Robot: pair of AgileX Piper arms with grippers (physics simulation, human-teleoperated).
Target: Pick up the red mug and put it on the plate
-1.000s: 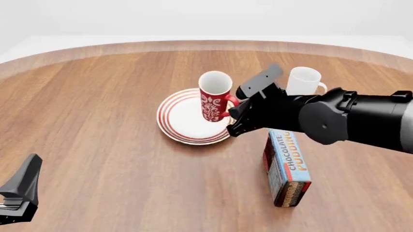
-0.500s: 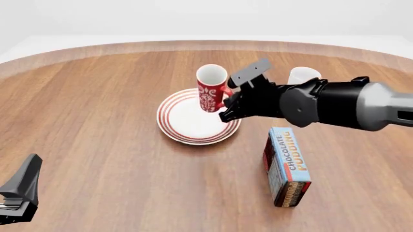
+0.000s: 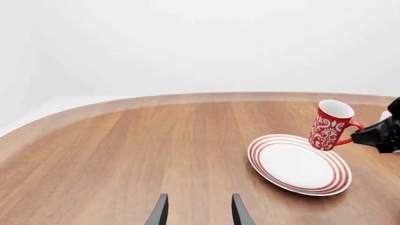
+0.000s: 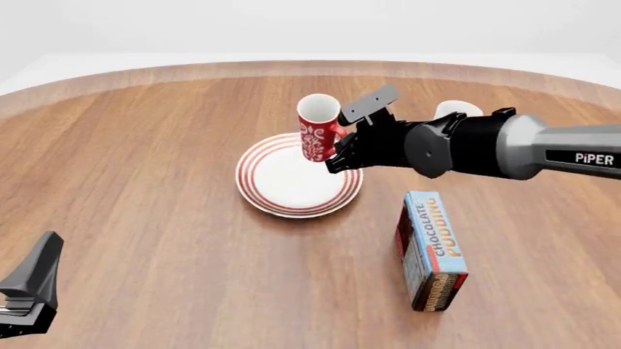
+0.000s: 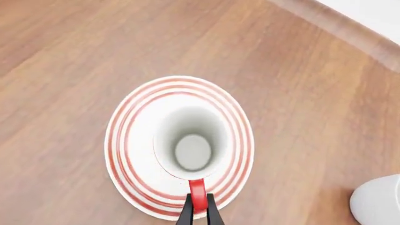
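The red mug (image 4: pixel 318 131), patterned in white, hangs tilted over the far part of the plate (image 4: pixel 281 185). My right gripper (image 4: pixel 339 151) is shut on its red handle, on the mug's right. In the right wrist view the fingers (image 5: pixel 196 213) pinch the handle (image 5: pixel 196 193), the mug's white inside (image 5: pixel 190 140) sits over the middle of the plate (image 5: pixel 119 145). The left wrist view shows the mug (image 3: pixel 329 125) leaning above the plate's (image 3: pixel 300 166) far rim. My left gripper (image 4: pixel 25 298) is open and empty at the near left (image 3: pixel 198 213).
A plain white mug (image 4: pixel 454 112) stands behind my right arm, also in the right wrist view (image 5: pixel 378 201). A chocolate pudding box (image 4: pixel 432 251) stands upright to the right of the plate, nearer to me. The round wooden table's edge curves along the far side.
My right gripper has carried the red mug up and a little farther away over the plate, and the arm has swung round. The left arm has not moved.
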